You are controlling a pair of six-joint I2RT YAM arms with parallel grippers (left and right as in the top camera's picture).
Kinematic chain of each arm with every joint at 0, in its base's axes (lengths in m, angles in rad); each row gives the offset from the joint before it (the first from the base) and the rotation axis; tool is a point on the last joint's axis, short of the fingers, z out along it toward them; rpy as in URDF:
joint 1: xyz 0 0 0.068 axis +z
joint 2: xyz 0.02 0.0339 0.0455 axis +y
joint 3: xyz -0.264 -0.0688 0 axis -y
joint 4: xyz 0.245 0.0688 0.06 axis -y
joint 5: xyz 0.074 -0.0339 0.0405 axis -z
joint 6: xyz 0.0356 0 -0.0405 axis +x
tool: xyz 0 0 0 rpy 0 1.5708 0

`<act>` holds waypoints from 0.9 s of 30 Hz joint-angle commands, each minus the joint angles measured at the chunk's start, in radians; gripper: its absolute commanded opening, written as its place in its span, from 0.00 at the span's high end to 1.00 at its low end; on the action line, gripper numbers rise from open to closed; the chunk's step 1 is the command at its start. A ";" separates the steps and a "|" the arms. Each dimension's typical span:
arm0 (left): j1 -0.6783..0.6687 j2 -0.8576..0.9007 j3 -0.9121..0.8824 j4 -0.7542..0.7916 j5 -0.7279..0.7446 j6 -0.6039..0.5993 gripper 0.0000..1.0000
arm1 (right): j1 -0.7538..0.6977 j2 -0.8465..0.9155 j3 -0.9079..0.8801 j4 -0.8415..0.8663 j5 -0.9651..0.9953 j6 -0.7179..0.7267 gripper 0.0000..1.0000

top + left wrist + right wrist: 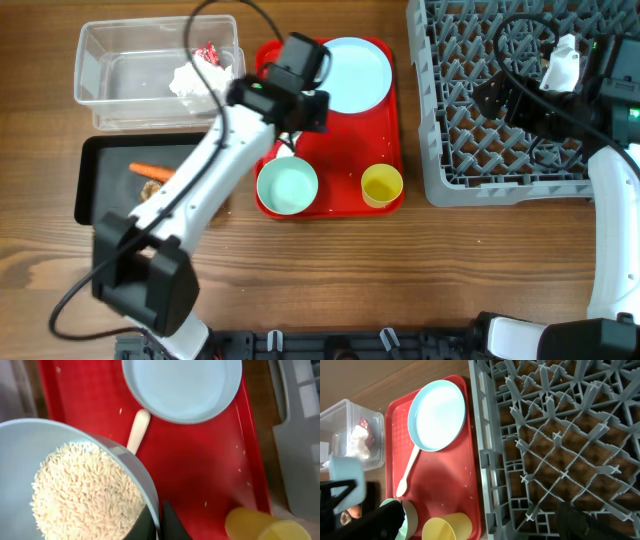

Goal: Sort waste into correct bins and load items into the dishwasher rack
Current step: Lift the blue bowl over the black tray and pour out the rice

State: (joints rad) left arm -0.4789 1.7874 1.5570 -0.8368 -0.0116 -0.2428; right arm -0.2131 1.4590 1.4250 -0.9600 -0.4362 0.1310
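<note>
My left gripper [160,515] is shut on the rim of the pale blue-white bowl [30,435], which holds white rice [80,490], above the red tray [200,460]. In the overhead view this gripper [292,128] hides the bowl. The pale blue plate [355,75], white spoon [138,430], mint green bowl [287,187] and yellow cup [381,185] sit on the tray. My right gripper [480,510] is open and empty over the grey dishwasher rack [480,150]. The clear tub [110,60] holds napkins [190,80] and a red wrapper [207,54]. The black tray [95,190] holds the carrot [150,171] and a brown lump [152,190].
Loose rice grains [239,470] lie scattered on the red tray. The rack's left wall [487,460] stands close beside the red tray's right edge. My left arm [190,200] crosses over the black tray. Cables [540,80] run over the rack.
</note>
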 commanded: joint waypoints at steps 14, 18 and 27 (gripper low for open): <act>0.724 -0.055 -0.053 -0.379 0.643 0.297 0.96 | -0.001 0.011 0.006 0.010 0.013 0.002 0.00; 0.935 -0.054 -0.161 -0.334 0.834 0.414 0.96 | -0.001 0.011 0.006 0.017 0.013 0.003 0.00; 1.198 -0.031 -0.438 -0.091 1.131 0.479 0.96 | -0.001 0.011 0.006 0.017 0.013 0.011 0.00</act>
State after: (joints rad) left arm 0.6739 1.7512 1.1736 -0.9749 0.9695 0.2062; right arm -0.2131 1.4590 1.4250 -0.9455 -0.4328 0.1314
